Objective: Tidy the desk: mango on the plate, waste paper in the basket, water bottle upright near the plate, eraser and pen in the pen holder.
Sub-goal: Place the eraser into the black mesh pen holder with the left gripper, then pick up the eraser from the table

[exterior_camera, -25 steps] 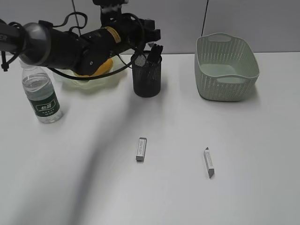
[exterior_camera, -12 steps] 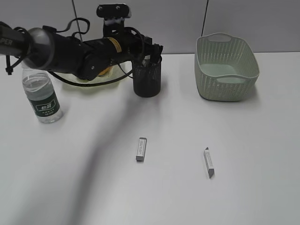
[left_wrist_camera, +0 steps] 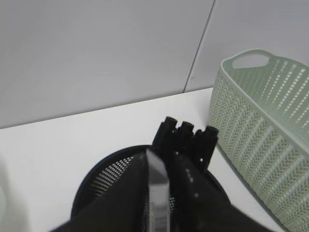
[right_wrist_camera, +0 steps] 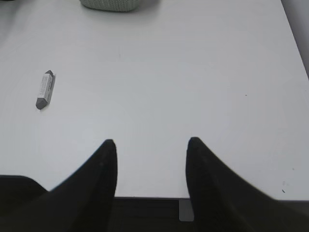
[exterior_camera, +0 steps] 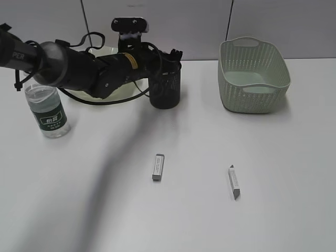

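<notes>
Hovering over the pen holder [exterior_camera: 165, 86] at the back of the worktop [exterior_camera: 105, 199], with the left tool [left_wrist_camera: 161, 203] pinching a slim grey-white eraser-like piece [left_wrist_camera: 157, 193] just above the mesh rim. Judging the risk: letting go while the piece sits close to the rim could tip it outside the cup, or catch it on the dark pen tops [left_wrist_camera: 186, 135] already standing inside; nudging the light cup with the tool could also topple it toward the plate. Reading the containers next. Pen holder: several dark pens, plus the pinched piece about to enter. Basket [exterior_camera: 253, 73], far right at the back: interior hard to read, possibly a pale shape at the bottom, cannot tell if the waste paper is there. Plate [exterior_camera: 100, 94], behind the left arm: mostly hidden, mango not visible now. Standing upright just left of the plate, the water bottle [exterior_camera: 46, 110]. Lying loose on the open worktop, well apart from every container: a short grey block [exterior_camera: 158, 166] near the middle and a pointed grey piece [exterior_camera: 233, 181] to its right. Held high over the near edge, the right tool [right_wrist_camera: 150, 159], partly open and holding nothing.
</notes>
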You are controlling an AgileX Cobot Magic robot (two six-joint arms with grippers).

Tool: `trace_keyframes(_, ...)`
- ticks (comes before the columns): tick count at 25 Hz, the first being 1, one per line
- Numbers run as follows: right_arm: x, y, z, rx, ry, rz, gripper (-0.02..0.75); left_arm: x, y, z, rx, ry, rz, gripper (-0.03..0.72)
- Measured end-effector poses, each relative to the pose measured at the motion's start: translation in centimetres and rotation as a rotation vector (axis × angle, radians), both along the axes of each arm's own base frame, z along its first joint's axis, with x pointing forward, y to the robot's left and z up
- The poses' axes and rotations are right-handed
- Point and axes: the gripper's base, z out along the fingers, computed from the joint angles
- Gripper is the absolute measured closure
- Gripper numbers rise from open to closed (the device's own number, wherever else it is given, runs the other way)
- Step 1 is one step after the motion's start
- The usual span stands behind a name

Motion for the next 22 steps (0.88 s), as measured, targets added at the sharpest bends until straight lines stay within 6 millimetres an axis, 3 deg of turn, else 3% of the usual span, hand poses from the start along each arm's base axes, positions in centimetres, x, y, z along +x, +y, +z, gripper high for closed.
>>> trace_keyframes(4, 0.0, 0.0, 0.0, 0.000, 0.000, 0.000, 0.359, 0.0, 0.0, 0.3, -0.003, -0.005, 0.000, 0.372)
trace_keyframes(7, 0.0, 0.0, 0.0, 0.000, 0.000, 0.000, 0.359, -0.1, 0.1, 1.5, -0.014, -0.025, 0.000, 0.313)
trace_keyframes(11, 0.0, 0.0, 0.0, 0.000, 0.000, 0.000, 0.359, -0.6, 0.4, 5.2, -0.017, -0.062, 0.002, 0.298)
trace_keyframes(16, 0.1, 0.0, 0.2, 0.000, -0.008, 0.000, 0.360, -2.2, 1.6, 10.7, 0.134, -0.110, -0.025, 0.297)
trace_keyframes(22, 1.8, 0.1, 3.6, 0.006, -0.106, 0.000, 0.305, -5.7, 5.8, 17.3, 0.430, -0.045, 0.090, 0.295)
